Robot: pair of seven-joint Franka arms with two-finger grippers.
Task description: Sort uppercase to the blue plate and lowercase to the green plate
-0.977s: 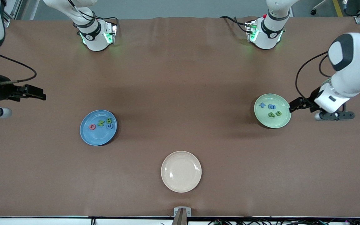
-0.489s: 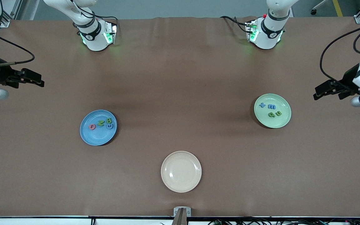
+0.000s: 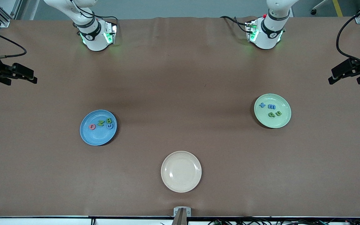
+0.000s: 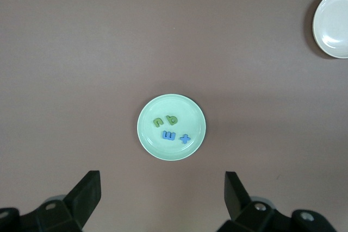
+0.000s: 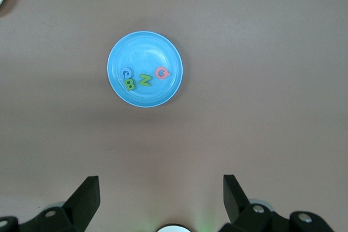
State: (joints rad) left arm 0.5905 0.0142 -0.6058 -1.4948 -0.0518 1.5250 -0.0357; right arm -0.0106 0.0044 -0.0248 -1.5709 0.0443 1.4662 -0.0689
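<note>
The blue plate (image 3: pixel 95 136) (image 5: pixel 144 47) lies toward the right arm's end of the table. On it rest the uppercase letters: red Q (image 3: pixel 92 126), green N (image 3: pixel 100 122), B (image 3: pixel 109 120) and blue G (image 3: pixel 110 126). Toward the left arm's end, the green plate (image 3: pixel 275 122) (image 4: pixel 172 104) holds a blue plus sign and the lowercase letters: blue m (image 3: pixel 272 107), olive q (image 3: pixel 271 114) and olive u (image 3: pixel 278 113). My left gripper (image 3: pixel 344 82) (image 4: pixel 162 177) hangs open and empty high beside the green plate. My right gripper (image 3: pixel 23 82) (image 5: pixel 161 180) hangs open and empty high beside the blue plate.
A beige plate (image 3: pixel 181 171) (image 4: pixel 333 23) sits bare near the front edge, midway between the two others. The two arm bases (image 3: pixel 97 36) (image 3: pixel 266 34) stand at the back edge. Brown cloth covers the whole table.
Both grippers have drawn back toward their own ends of the table and risen. The left gripper has left the green plate's rim. Plates and letters have not moved.
</note>
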